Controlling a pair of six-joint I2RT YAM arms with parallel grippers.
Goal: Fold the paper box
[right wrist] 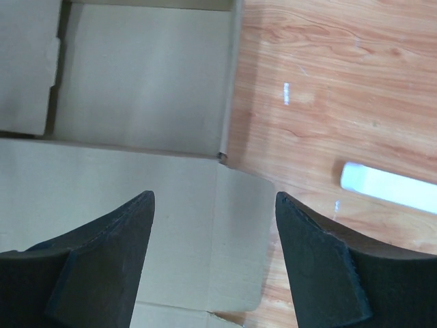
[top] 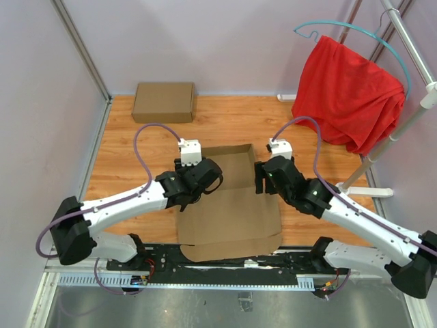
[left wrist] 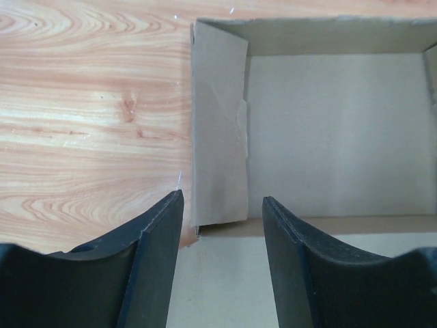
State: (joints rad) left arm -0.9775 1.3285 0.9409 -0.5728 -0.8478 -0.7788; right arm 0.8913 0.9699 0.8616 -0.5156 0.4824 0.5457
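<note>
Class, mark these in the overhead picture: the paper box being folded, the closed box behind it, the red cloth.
paper box (top: 232,212): top view, on its flat front panel.
closed box (top: 164,101): top view, on its top face.
red cloth (top: 348,96): top view, on its middle.

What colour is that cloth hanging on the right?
The cloth is bright red; the top external view shows it best.

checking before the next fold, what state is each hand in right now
Left hand: open, empty, above the brown corrugated cardboard paper box.
Right hand: open, empty.
</note>
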